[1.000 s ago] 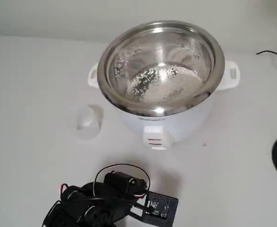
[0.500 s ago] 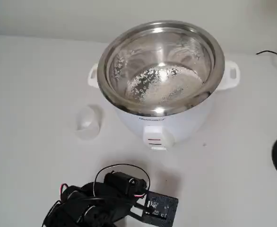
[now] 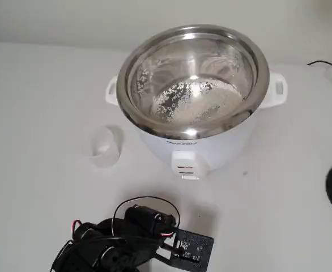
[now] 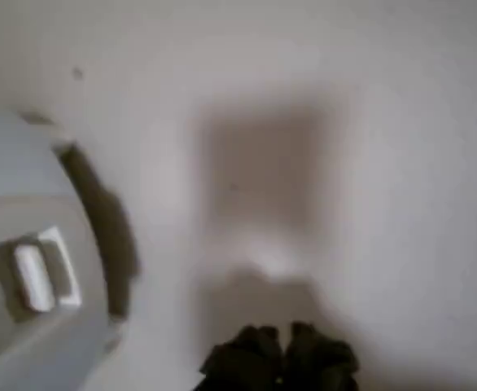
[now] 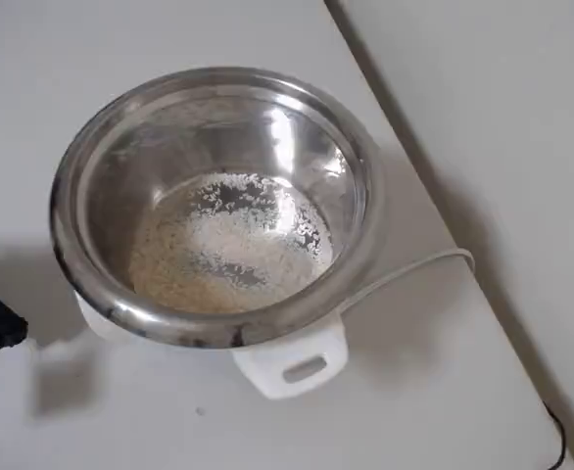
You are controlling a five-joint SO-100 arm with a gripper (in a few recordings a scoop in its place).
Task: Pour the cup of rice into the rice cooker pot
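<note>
Resting on the white table (image 3: 35, 102), the small translucent whitish plastic cup (image 3: 106, 147) sat just left of the white cooker body (image 3: 211, 148) in the fixed view — apart from the black arm (image 3: 118, 245) folded low at the bottom edge, with bare table between them. Loose white rice (image 3: 197, 102) lay spread over the bottom of the large round shiny stainless steel pot (image 3: 141, 117); the overhead view showed the same grains (image 5: 223, 257) inside the wide steel rim (image 5: 365, 211). In the blurred wrist view, the dark gripper (image 4: 280, 368) sat at the bottom edge above bare table, the cooker's front switch (image 4: 33, 275) off to its left — its fingertips looked close together, though I could not tell for sure. It held nothing visible.
</note>
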